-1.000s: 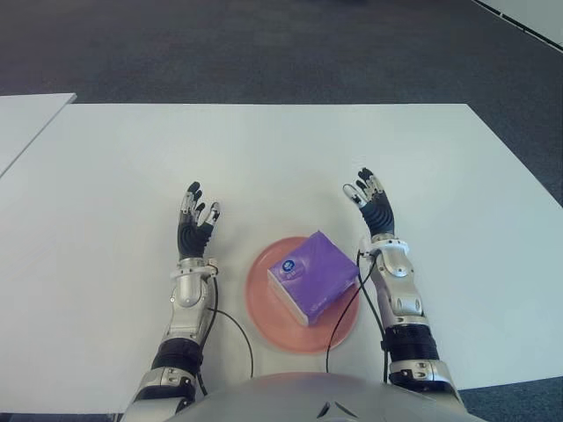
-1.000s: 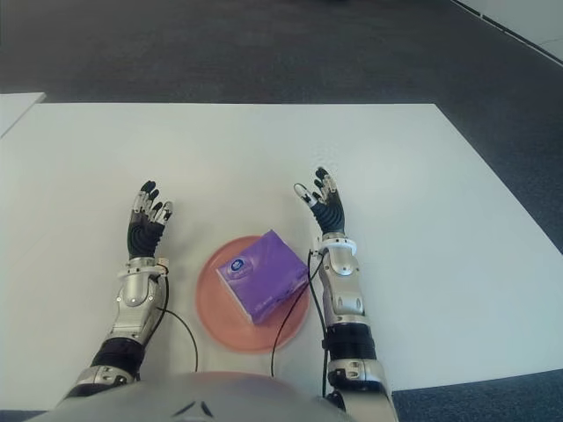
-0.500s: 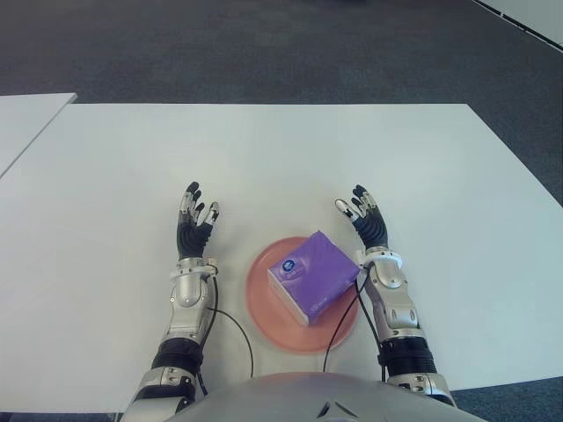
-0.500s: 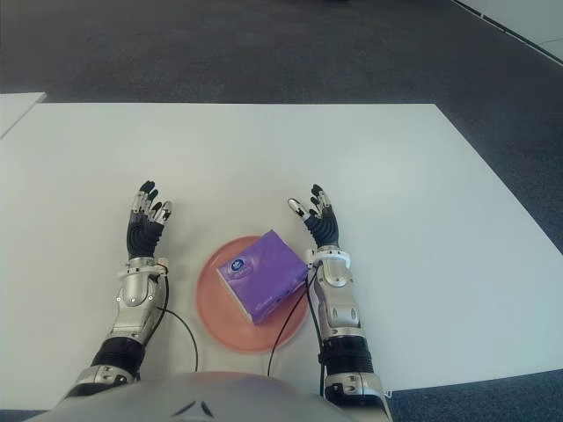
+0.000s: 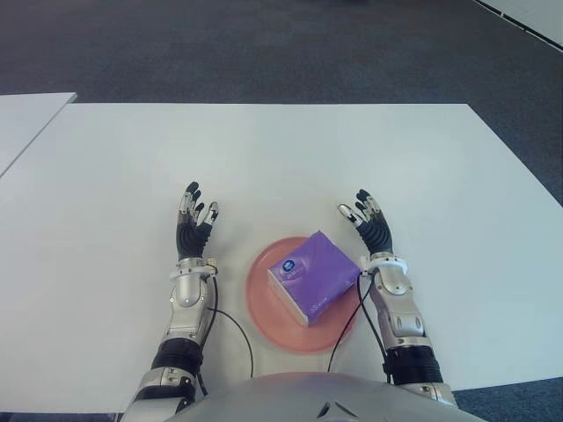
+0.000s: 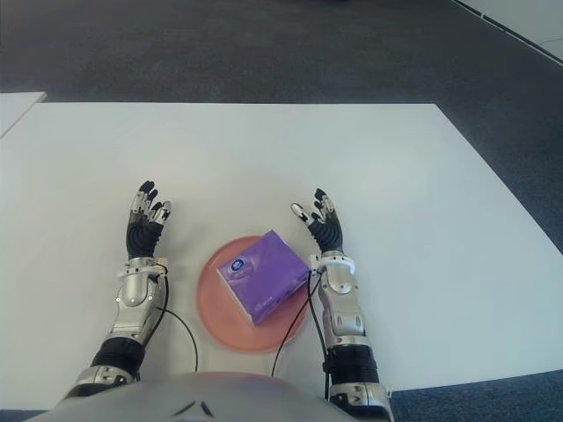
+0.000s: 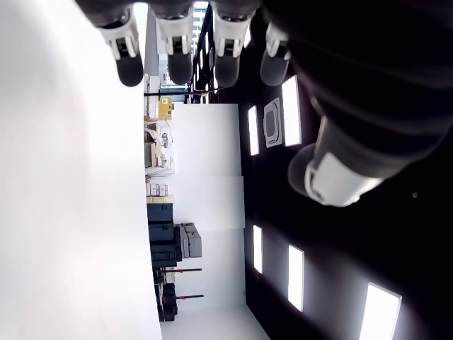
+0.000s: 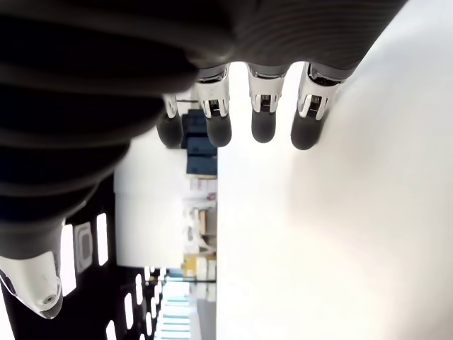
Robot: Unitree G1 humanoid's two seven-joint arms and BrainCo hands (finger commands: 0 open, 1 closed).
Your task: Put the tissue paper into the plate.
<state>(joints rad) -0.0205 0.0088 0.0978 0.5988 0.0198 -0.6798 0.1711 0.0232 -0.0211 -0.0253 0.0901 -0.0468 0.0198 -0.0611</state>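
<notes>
The tissue paper [image 5: 313, 275] lies in the plate [image 5: 266, 318] (task apparently done); left hand [image 5: 195, 230] and right hand [image 5: 369, 229] flank it, fingers spread, empty.

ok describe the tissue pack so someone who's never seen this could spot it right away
On the white table, close to the robot's body, a round pink plate sits between its two open hands. The tissue pack lies on that plate: a purple rectangular packet, the only purple thing here.

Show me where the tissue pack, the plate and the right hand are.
tissue pack [image 5: 317, 274], left eye view, middle of its purple top.
plate [image 5: 264, 308], left eye view, bare pink rim left of the pack.
right hand [image 5: 375, 233], left eye view, middle of the open palm.
</notes>
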